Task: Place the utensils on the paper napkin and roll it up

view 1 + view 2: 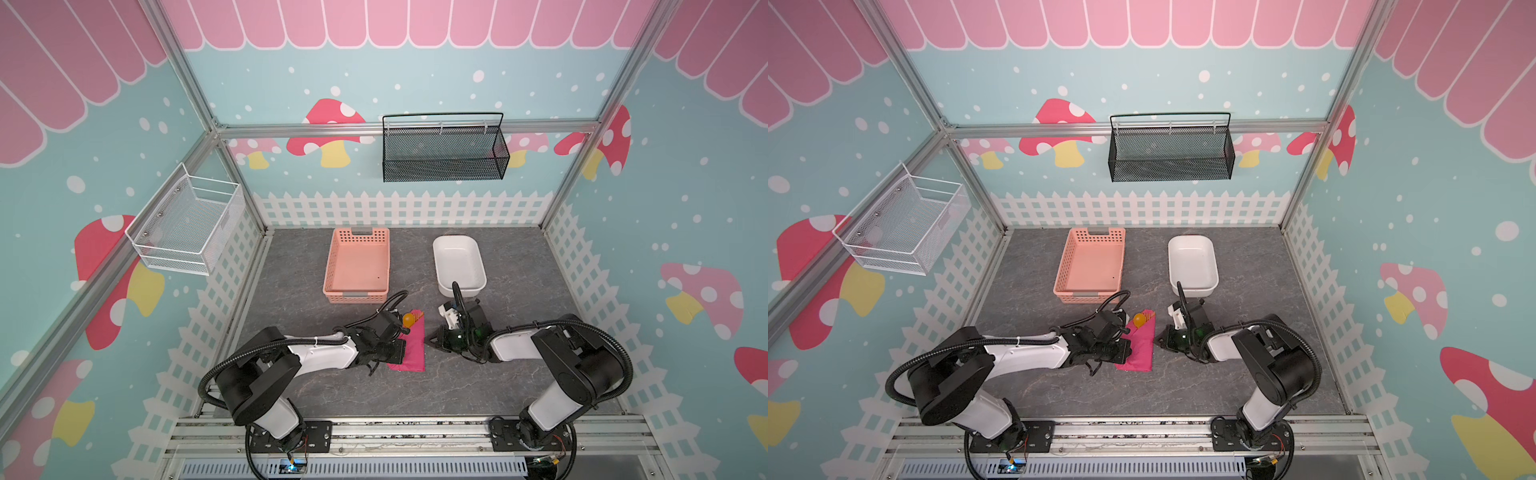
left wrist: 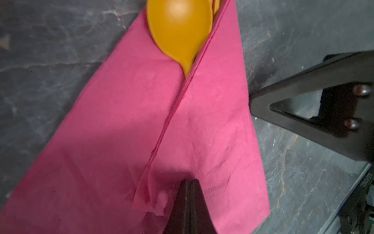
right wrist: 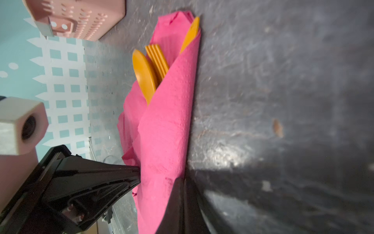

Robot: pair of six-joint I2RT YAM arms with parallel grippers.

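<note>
Magenta paper napkin, half-folded over the utensils, lies on the grey table between the arms.
Left gripper and right gripper press on the paper with fingers together, the right one probably pinching a thin layer of it. Pin with one and roll tight with the other. One napkin; three utensils: spoon, fork, thin piece.

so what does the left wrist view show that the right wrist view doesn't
Only the left wrist view: the napkin from above, with its flap edge running along it and a crumpled corner beside the left gripper.

Only the right wrist view: the fork tines, the thin straight piece and the salmon basket.

Both: the napkin folded over the spoon, with the left gripper and the right gripper shut against it.
</note>
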